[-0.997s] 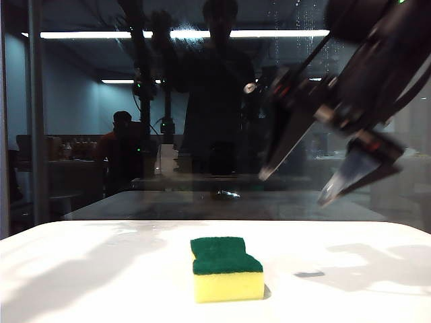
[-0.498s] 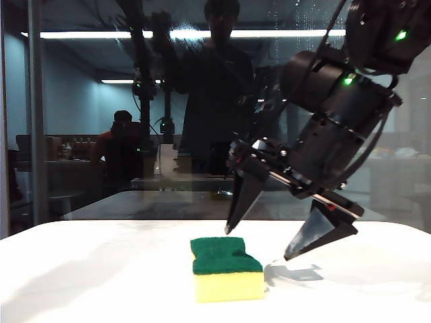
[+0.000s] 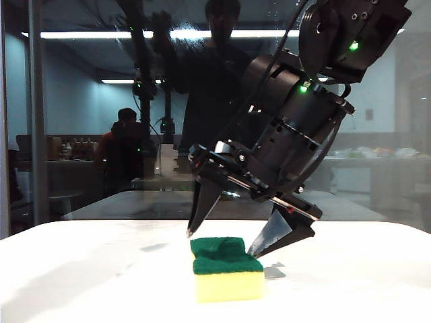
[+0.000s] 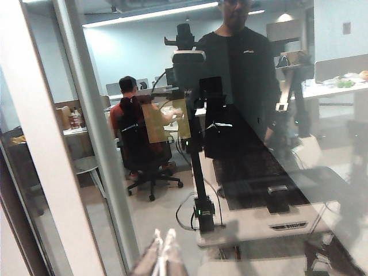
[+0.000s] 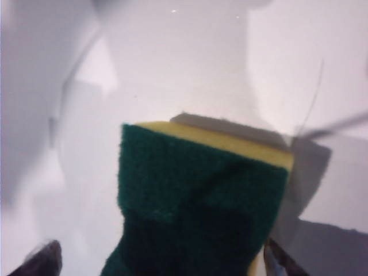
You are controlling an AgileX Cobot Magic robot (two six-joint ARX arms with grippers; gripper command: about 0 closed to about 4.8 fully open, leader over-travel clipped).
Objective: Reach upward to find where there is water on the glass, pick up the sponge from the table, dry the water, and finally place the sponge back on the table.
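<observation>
The sponge (image 3: 226, 270), yellow foam under a dark green top, lies flat on the white table (image 3: 81, 276). My right gripper (image 3: 221, 244) points down over it, open. One fingertip hangs just off the sponge's left end, the other over its right end. In the right wrist view the sponge (image 5: 201, 195) fills the space between the two dark fingertips of the right gripper (image 5: 164, 261). My left gripper (image 4: 164, 253) is raised in front of the glass (image 4: 259, 115), fingers pressed together and empty. Faint pale water streaks (image 3: 275, 23) show high on the glass (image 3: 81, 134).
A grey vertical frame bar (image 3: 35, 114) runs down the glass at the left, and the same bar (image 4: 92, 132) stands close to the left gripper. The pane mirrors a dim room, a standing person and ceiling lights. Bare tabletop (image 5: 172, 69) lies all round the sponge.
The right arm has swung down and to the left, from high at the right to just over the sponge, its jaws open throughout. The sponge has not moved.
</observation>
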